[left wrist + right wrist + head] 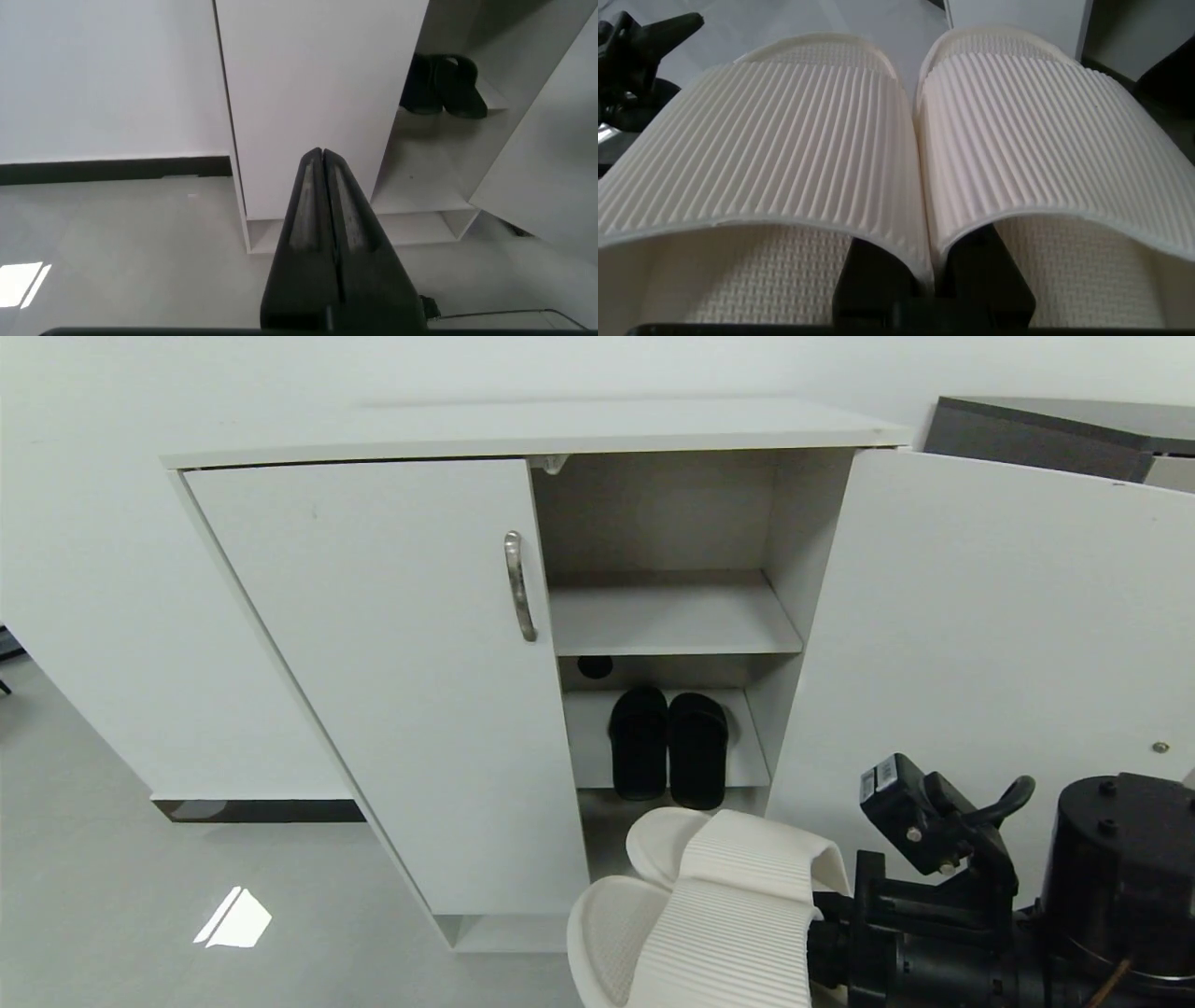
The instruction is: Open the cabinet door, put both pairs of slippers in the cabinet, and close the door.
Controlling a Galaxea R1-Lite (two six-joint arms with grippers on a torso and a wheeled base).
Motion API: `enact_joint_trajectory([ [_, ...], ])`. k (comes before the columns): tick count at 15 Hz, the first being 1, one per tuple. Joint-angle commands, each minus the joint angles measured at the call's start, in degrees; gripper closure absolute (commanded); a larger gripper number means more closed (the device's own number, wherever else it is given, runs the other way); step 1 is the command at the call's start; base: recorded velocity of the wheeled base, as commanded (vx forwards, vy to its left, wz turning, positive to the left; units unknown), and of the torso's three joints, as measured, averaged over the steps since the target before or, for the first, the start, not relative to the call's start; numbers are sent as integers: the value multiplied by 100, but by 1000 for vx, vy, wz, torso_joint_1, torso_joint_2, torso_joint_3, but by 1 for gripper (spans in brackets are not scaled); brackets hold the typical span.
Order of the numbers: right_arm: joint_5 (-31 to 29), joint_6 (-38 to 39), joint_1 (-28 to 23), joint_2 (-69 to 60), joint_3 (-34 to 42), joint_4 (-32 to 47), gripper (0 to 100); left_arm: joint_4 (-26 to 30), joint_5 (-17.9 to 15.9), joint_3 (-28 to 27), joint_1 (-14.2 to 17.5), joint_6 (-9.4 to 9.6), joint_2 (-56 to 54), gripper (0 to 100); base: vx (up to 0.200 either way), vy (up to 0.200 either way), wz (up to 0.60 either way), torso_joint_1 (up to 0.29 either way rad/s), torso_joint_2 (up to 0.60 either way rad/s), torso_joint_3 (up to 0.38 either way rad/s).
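On your left, the left hand (322, 159) is hovering above the floor (112, 243) with its fingers pressed flat together, gripping nothing and pointing toward the cabinet (560, 425). The cabinet's left door (373, 691) is sitting closed, its metal handle (519, 586) standing upright at the door's inner edge. In the open right half, the black slippers (667, 747) are lying side by side on the lower shelf (583, 737). Lower and slightly right, you are holding the white slippers (719, 905) in front of the opening, the right hand (934, 280) apparently pinching the straps' inner edges together. Farthest right, the right door (980, 616) is standing swung open.
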Motion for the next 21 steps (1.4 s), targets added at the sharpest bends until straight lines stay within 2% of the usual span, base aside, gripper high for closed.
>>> enact_joint_trajectory([
  [1, 6, 0, -2, 9, 10, -4, 100, -2, -2, 0, 4, -9, 6, 100, 0, 0, 0, -22, 119, 66],
  [5, -3, -176, 24, 9, 106, -118, 100, -2, -2, 0, 4, -9, 6, 100, 0, 0, 0, -2, 19, 13],
  [7, -548, -299, 156, 106, -272, 207, 100, -2, -2, 0, 4, 0, -2, 100, 0, 0, 0, 0, 0, 0],
  [9, -2280, -167, 393, 158, -1731, 2343, 100, -2, -11, 0, 4, 9, 6, 100, 0, 0, 0, 0, 0, 0],
  [10, -2912, 342, 622, 220, -2627, 3503, 100, -2, -11, 0, 4, 9, 6, 100, 0, 0, 0, 0, 0, 0],
  [11, -3281, 984, 842, 343, -3480, 4399, 100, -2, -11, 0, -4, 9, 6, 100, 0, 0, 0, 0, 0, 0],
  [12, -3466, 1133, 912, 413, -3770, 4725, 100, -2, -11, 0, 4, 9, 6, 100, 0, 0, 0, 0, 0, 0],
  [13, -4363, 1248, 1044, 739, -4464, 5243, 100, -2, -20, 0, -4, 27, 6, 100, 0, 0, 0, 0, 0, 0],
  [15, -5742, 1265, 1105, 1336, -4983, 5129, 100, -2, -20, 0, 4, 27, 6, 100, 0, 0, 0, 0, 0, 0],
  [16, -6129, 1239, 1114, 1538, -5194, 5006, 100, -2, -20, 0, 4, 27, 6, 100, 0, 0, 0, 0, 0, 0],
  [21, -6859, 975, 1123, 2066, -6011, 5023, 100, -2, -20, 0, 4, 18, 6, 100, 0, 0, 0, 0, 0, 0],
])
